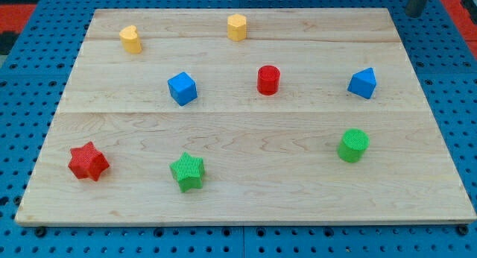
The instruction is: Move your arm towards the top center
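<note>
While the wooden board [246,198] lies flat on a blue perforated table [30,239], my rod enters at the view's top right corner, and only a short dark piece of it shows. My tip [412,15] is just beyond the board's top right corner, over the blue table, well apart from every block. The rod has no fingers, so nothing can be said about open or closed; it touches no block.

I take the red cylinder [268,80] as the landmark; it stands a little above the middle of the board. The yellow hexagonal block [237,27] is above it and slightly to the view's left, near the board's top edge; this is the block nearest to the top center. The other yellow block [131,39], with a rounded top, is far to the upper left of the cylinder. The blue cube [182,88] is to its left, at almost the same height. The blue wedge-like block [362,83] is to its right, also at nearly the same height, and it is the block closest to my tip. The green cylinder [352,145] is below and to the right of the red one. The green star [187,171] is below and to the left. The red star [89,161] is far to the lower left, near the board's left edge.
</note>
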